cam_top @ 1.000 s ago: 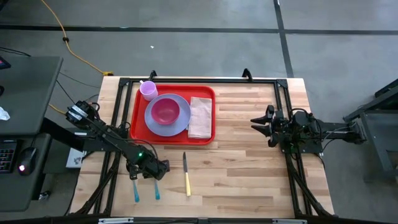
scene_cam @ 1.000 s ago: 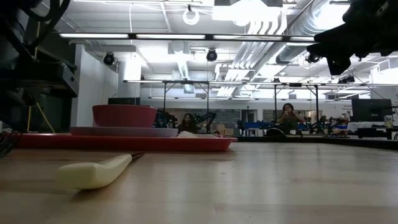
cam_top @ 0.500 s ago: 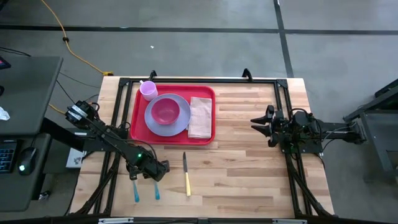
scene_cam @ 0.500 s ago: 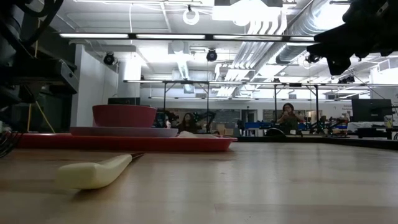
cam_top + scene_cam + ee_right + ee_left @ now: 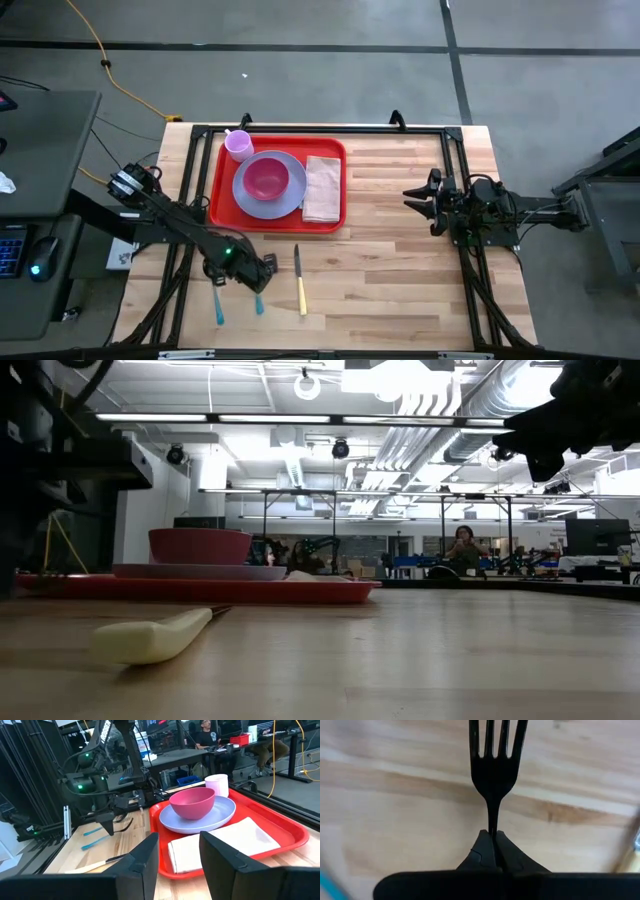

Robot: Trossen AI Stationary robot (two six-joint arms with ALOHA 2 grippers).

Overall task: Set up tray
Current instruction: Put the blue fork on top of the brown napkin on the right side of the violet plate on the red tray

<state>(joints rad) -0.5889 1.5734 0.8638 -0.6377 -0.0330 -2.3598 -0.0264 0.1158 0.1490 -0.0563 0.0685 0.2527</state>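
The red tray (image 5: 222, 208) lies at the table's far left and carries a lavender plate (image 5: 290, 200) with a pink bowl (image 5: 265, 178), a lavender cup (image 5: 238, 145) and a folded napkin (image 5: 323, 188). My left gripper (image 5: 257, 274) stands near the table's front left, pointing steeply down. It is shut on a fork (image 5: 495, 750) that has dark tines and a blue handle (image 5: 259, 304). My right gripper (image 5: 180, 855) waits open above the table's right side, with nothing between its fingers. My left gripper pinches the fork's thin neck (image 5: 492, 820), just behind the tines, between its two fingertips (image 5: 482, 847). The fingers come from above, nearly straight down, and close on the fork from either side. The tines stick out beyond the fingertips over the wood; whether the handle end rests on the table I cannot tell.
A second blue-handled utensil (image 5: 218, 308) lies left of the fork. A knife with a yellow handle (image 5: 302, 297) lies right of it, blade toward the tray. Black frame rails (image 5: 186, 190) edge the table. Bare wood lies between the tray and my right arm.
My left gripper has risen a little and tipped, with the fork in it. The fork's blue handle has shifted slightly toward the table's right. The other blue utensil and the knife have stayed where they were.
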